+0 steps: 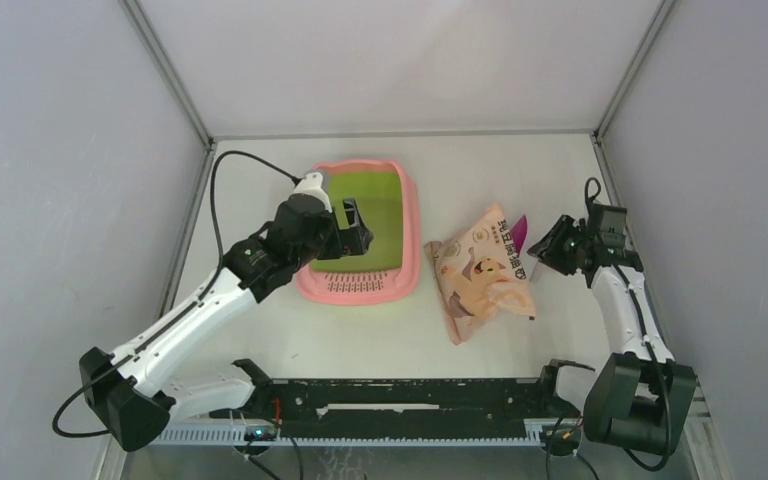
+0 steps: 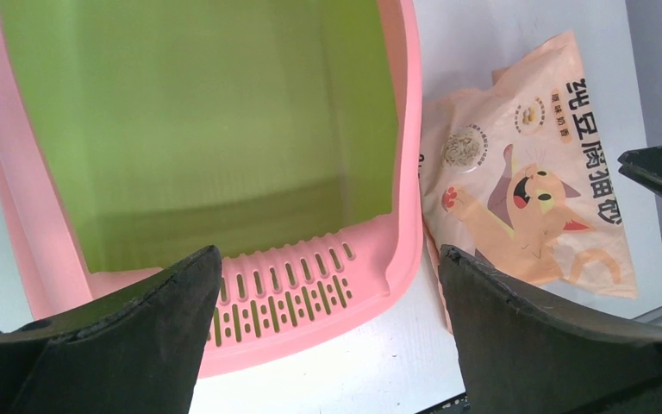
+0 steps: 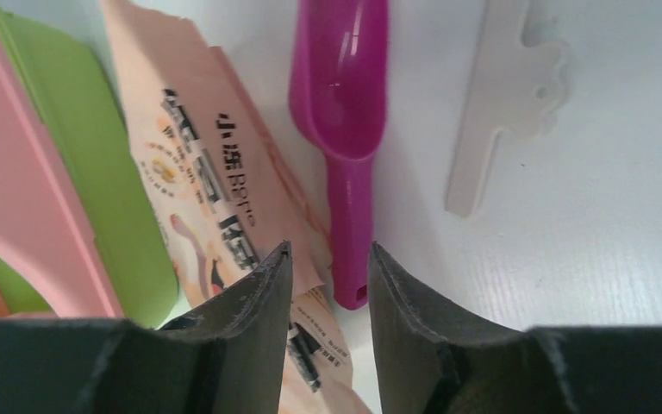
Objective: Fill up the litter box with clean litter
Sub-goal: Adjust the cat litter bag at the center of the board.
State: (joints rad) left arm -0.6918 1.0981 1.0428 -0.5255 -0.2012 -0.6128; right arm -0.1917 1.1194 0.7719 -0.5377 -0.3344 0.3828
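The litter box (image 1: 412, 232) sits left of centre on the desk (image 1: 500, 165), with its perforated grid at the near end. Its green basin looks bare and no litter shows anywhere. I judge that filling has not begun and that the litter is inside the printed bag (image 1: 480, 272) just right of the box.

The left end effector (image 2: 329, 256) hangs over the near part of the box, jaws spread wide and holding nothing. The right end effector (image 3: 329, 250) is about a third open above the handle end of the magenta scoop (image 3: 340, 86). A gap shows on the bag side, so it reads as not clamped.

The handle lies tight against the bag's right edge, so closing jaws could pinch the film along with the handle and drag the bag. Only the handle's tip lies below the fingers, and a grip there may let the scoop swivel or slip when lifted. I cannot tell whether the bag's mouth is open; if it is shut, scooping fails.

The overhead view gives the layout and both arms, but shows the scoop only as a magenta sliver past the bag. The right wrist view shows the scoop's handle and part of its bowl, how the handle lies below the fingers, and a pale flat clip-like piece (image 3: 500, 95) right of the scoop, which I cannot make out from above. The left wrist view alone shows the bare basin floor and the grid slots up close.
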